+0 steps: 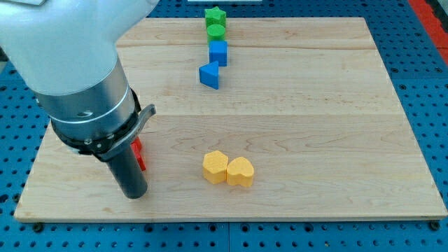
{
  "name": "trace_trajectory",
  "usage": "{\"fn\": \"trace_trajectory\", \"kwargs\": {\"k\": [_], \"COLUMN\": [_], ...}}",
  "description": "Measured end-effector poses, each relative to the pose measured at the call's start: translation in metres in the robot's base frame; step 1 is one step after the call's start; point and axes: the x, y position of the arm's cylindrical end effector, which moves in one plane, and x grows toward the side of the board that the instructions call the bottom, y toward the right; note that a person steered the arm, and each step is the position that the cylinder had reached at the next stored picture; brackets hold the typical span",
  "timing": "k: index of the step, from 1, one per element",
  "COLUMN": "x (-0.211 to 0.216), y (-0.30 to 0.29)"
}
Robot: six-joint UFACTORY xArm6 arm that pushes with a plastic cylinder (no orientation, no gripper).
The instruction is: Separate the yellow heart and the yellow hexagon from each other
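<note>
A yellow hexagon [215, 166] and a yellow heart [240, 171] lie side by side and touching, low in the middle of the wooden board [315, 105]. The hexagon is on the left, the heart on the right. My dark rod comes down at the view's lower left. Its tip [133, 195] rests on the board well to the left of the hexagon, apart from both yellow blocks.
A red block [138, 154] sits right behind the rod, partly hidden, its shape unclear. At the view's top centre a green star [215, 15], a green round block [215, 31], a blue cube [218, 52] and a blue triangle [209, 75] form a column. The arm's body [70, 63] covers the upper left.
</note>
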Motion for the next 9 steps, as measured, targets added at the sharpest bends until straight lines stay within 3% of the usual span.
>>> {"fn": "trace_trajectory", "kwargs": {"k": [2, 3, 5, 6, 7, 8, 9], "x": [-0.012, -0.012, 0.02, 0.012, -0.028, -0.075, -0.081], "y": [-0.002, 0.043, 0.078, 0.138, 0.139, 0.09, 0.109]}}
